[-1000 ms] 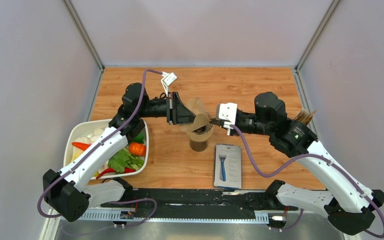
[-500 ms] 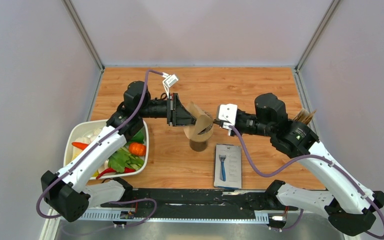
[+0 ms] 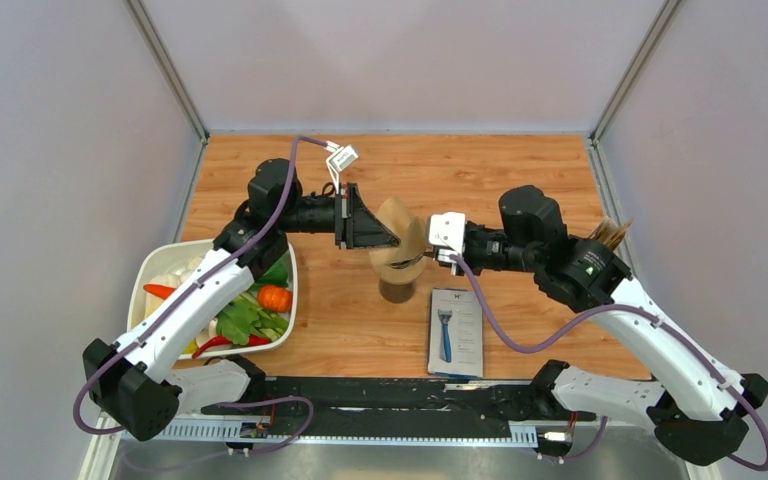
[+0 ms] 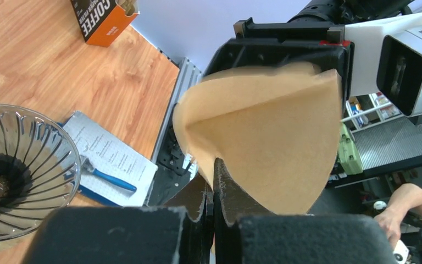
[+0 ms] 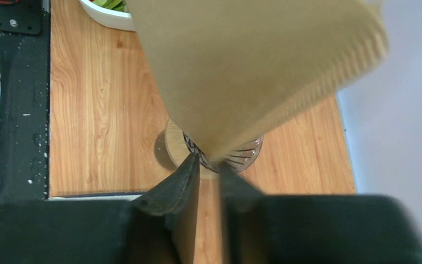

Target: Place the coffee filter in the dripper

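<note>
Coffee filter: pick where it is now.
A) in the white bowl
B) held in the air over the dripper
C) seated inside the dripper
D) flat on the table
B: the left claw pinches the coffee filter aloft, and the dripper below stands empty.

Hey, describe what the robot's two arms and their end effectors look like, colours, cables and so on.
Both the left arm and right arm have white shells between bulky black joints. A purple cable loops along each. The right wrist carries a white boxy camera housing. The left end effector and right end effector have matte black tapered fingers.
</note>
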`<state>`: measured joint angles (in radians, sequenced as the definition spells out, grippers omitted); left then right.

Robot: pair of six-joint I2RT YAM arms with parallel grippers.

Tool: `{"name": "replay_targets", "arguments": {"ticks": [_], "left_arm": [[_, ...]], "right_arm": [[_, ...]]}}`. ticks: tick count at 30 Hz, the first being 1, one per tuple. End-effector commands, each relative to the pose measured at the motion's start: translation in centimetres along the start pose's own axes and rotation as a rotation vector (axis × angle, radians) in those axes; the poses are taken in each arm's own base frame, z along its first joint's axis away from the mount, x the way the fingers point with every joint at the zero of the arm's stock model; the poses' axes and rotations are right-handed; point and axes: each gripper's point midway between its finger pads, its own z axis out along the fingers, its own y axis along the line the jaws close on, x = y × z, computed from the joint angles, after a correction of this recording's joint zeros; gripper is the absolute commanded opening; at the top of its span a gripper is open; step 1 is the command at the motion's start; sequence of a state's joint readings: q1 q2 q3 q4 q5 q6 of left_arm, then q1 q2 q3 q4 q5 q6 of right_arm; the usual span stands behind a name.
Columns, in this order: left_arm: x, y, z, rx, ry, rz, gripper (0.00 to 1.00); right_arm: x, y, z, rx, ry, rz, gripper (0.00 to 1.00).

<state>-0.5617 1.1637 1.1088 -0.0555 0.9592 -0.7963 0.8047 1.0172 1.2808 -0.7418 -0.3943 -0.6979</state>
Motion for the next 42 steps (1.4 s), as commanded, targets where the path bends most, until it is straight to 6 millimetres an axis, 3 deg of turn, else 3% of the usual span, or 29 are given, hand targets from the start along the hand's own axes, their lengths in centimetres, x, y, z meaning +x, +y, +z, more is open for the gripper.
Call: {"name": "replay_targets", "arguments": {"ticks": [1,6,9,13,17,27,35,39,42], "left_arm": [[-1.0,-2.0,-0.4,0.065,-0.005,0.150,0.00],[-0.4,-2.2,-1.2,0.122,0.043,0.271,0.00],[0.6,-2.9,-1.8,0.176,0.099,0.363,0.00],[0.8,-3.1,-2.1,0.194,0.131,0.478,0.00],[0.6,-3.1,-1.7,0.191,0.143,0.559,0.00],[2.8,-3.4,-0.6,0.194,0.239,0.667,0.00],[2.8,-3.6,0.0,0.193,0.251,0.685,0.00],[2.6,-4.0,0.1,0.200,0.242,0.693,0.00],[2.7,-4.5,0.1,0.217,0.241,0.694,0.00]], "right_arm": [[-2.6,-0.4,-1.5,0.009,-0.057,0.006,0.39],[-4.2,0.7,-3.8,0.000,-0.112,0.046,0.86],[-5.1,1.8,-5.1,-0.023,-0.153,0.096,1.00],[-6.1,2.9,-5.5,-0.073,-0.190,0.164,1.00],[-6.0,3.7,-4.4,-0.137,-0.193,0.218,1.00],[-6.9,4.2,-2.7,-0.234,-0.199,0.345,1.00],[-7.0,5.1,-2.0,-0.299,-0.212,0.357,0.74],[-6.8,5.3,-1.6,-0.314,-0.205,0.381,0.77],[-6.5,5.3,-1.4,-0.312,-0.201,0.377,0.70]]}}
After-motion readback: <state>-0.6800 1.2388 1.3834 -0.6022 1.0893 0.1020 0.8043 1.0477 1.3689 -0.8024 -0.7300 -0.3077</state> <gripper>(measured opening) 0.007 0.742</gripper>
